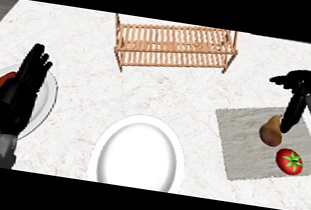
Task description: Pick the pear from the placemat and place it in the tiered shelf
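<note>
- on the placemat: my right robot hand, finger extended down, touches the pear, not gripping; tomato beside.
- my left robot hand open, resting over a plate.

Head view, steeply down — counter

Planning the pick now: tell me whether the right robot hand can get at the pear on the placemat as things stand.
Probably yes. The right robot hand already hangs just behind the pear, thumb pointing down by its right side. The tomato lies apart on the placemat, nearer the robot, so nothing seems to block it.
</note>
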`<move>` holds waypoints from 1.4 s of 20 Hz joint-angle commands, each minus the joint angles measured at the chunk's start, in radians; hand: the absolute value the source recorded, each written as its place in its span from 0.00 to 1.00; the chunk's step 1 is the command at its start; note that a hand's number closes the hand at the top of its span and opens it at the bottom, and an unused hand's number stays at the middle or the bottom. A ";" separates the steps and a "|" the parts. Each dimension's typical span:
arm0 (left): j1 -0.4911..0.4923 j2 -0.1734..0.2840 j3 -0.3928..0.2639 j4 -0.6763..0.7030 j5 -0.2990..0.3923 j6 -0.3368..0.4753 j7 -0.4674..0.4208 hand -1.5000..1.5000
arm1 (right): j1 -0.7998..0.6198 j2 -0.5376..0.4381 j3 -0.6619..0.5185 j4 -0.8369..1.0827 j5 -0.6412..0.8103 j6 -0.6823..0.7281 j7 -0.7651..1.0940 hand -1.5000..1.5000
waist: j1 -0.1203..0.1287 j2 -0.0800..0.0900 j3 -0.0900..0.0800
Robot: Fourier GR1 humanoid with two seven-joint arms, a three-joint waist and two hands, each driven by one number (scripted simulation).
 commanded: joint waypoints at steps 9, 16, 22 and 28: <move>-0.015 -0.047 0.049 -0.033 -0.053 -0.032 0.068 0.50 | 0.067 -0.005 -0.040 0.051 0.129 -0.030 -0.137 0.00 | -0.008 -0.003 0.000; 0.009 -0.078 0.070 -0.036 -0.080 -0.067 0.049 0.50 | 0.085 0.090 -0.087 0.074 0.165 -0.120 -0.132 0.00 | -0.006 -0.002 0.000; 0.072 -0.090 0.098 -0.051 -0.088 -0.114 -0.008 0.50 | 0.098 0.058 -0.115 0.140 0.210 -0.137 -0.228 0.00 | 0.001 0.000 0.000; 0.023 -0.125 0.112 0.042 -0.127 -0.113 -0.030 0.50 | 0.118 0.103 -0.110 0.141 0.240 -0.081 -0.201 1.00 | -0.008 -0.002 0.000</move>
